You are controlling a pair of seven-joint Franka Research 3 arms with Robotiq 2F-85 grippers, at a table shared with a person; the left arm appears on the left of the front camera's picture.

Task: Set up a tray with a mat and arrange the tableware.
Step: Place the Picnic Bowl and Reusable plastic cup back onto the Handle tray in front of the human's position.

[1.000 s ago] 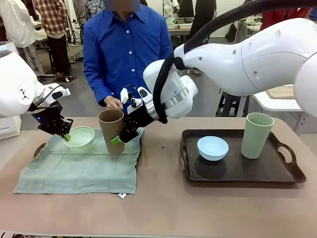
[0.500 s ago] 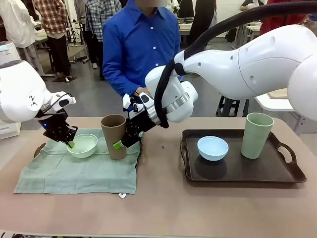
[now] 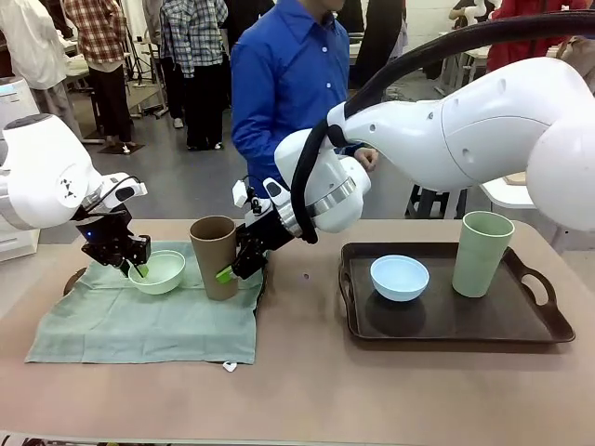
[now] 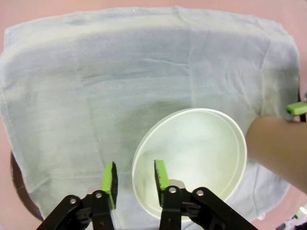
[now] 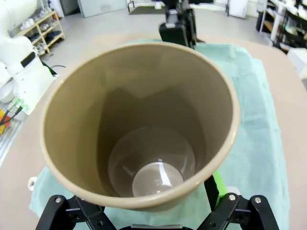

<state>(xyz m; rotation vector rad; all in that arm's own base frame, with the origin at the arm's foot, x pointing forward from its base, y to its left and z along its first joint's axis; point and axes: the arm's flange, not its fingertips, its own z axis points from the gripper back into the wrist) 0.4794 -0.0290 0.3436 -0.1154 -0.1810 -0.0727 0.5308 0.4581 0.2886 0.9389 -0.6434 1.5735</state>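
Observation:
A pale green mat (image 3: 149, 321) lies over the left tray (image 3: 72, 279). On it sit a pale mint bowl (image 3: 160, 271) and an upright brown cup (image 3: 214, 255). My left gripper (image 3: 139, 268) is open, its green pads (image 4: 109, 178) straddling the bowl's rim (image 4: 133, 170) with gaps on both sides. My right gripper (image 3: 231, 268) stands open around the lower part of the brown cup (image 5: 144, 120), one green pad (image 5: 218, 184) showing beside its wall. A light blue bowl (image 3: 400, 277) and a pale green cup (image 3: 482, 253) stand on the dark right tray (image 3: 548, 321).
A person in a blue shirt (image 3: 293, 84) stands at the table's far side behind my right arm (image 3: 446, 121). The brown cup (image 4: 276, 148) stands close beside the mint bowl (image 4: 192, 158). Bare table (image 3: 307, 381) lies in front between the trays.
The mint bowl came down onto the mat and my left gripper opened off its rim. The tilted brown cup now stands upright on the mat, and the right jaws widened. The person stepped right.

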